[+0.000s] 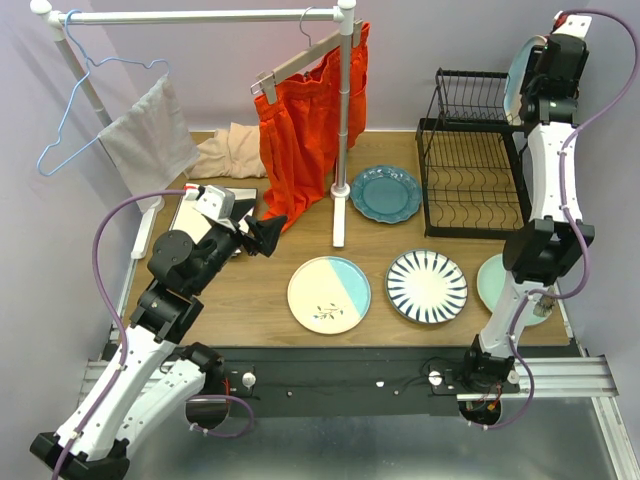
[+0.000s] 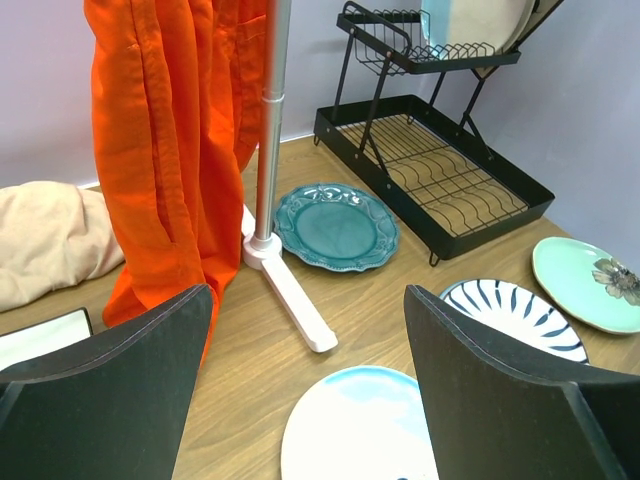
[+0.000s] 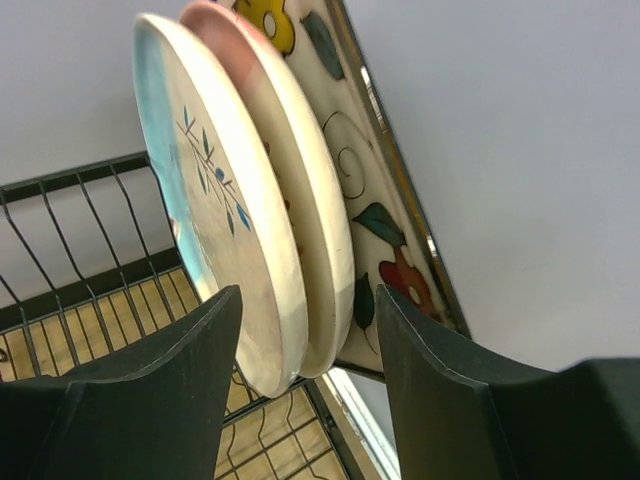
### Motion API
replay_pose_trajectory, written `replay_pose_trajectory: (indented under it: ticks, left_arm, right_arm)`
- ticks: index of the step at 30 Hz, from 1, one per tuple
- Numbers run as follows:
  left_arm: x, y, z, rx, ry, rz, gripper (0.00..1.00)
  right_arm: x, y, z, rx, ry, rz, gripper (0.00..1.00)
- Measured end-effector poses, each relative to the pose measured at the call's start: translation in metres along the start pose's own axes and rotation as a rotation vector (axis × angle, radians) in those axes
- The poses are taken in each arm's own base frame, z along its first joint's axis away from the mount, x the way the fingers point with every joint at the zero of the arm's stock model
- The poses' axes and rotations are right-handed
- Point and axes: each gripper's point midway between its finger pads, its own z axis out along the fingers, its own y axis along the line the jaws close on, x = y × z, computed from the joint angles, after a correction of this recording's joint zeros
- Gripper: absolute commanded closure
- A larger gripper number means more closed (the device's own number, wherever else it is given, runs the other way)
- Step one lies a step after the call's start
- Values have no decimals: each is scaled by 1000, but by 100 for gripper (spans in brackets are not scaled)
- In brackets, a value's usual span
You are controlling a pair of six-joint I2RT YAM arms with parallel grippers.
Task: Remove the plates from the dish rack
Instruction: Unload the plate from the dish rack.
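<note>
The black wire dish rack (image 1: 470, 165) stands at the back right. On its upper shelf stand a cream/light-blue plate (image 3: 205, 210), a pink/cream plate (image 3: 305, 210) and a square flowered plate (image 3: 375, 190). My right gripper (image 3: 310, 370) is open, with one finger on each side of the two round plates' lower edges, not closed on them. On the table lie a teal plate (image 1: 385, 193), a cream/light-blue plate (image 1: 329, 294), a blue-striped plate (image 1: 426, 286) and a pale mint plate (image 1: 495, 283). My left gripper (image 2: 310, 400) is open and empty above the near cream/light-blue plate (image 2: 360, 430).
A white clothes rail (image 1: 343, 120) with an orange garment (image 1: 300, 130) stands mid-table, its foot (image 1: 340, 215) next to the teal plate. A beige cloth (image 1: 228, 152) lies at the back left. A flat white square item (image 1: 190, 215) lies under my left arm.
</note>
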Motion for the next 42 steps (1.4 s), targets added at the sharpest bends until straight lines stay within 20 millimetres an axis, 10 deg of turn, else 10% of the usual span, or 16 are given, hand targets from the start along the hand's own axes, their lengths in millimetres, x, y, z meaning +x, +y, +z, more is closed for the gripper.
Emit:
replay_pose_trajectory:
  ticks: [19, 42]
  left_arm:
    - [0, 1, 0, -1, 0, 0, 13]
    - [4, 4, 3, -8, 14, -1, 13]
  right_arm:
    - [-11, 11, -4, -70, -35, 38, 43]
    - [23, 29, 24, -82, 14, -22, 43]
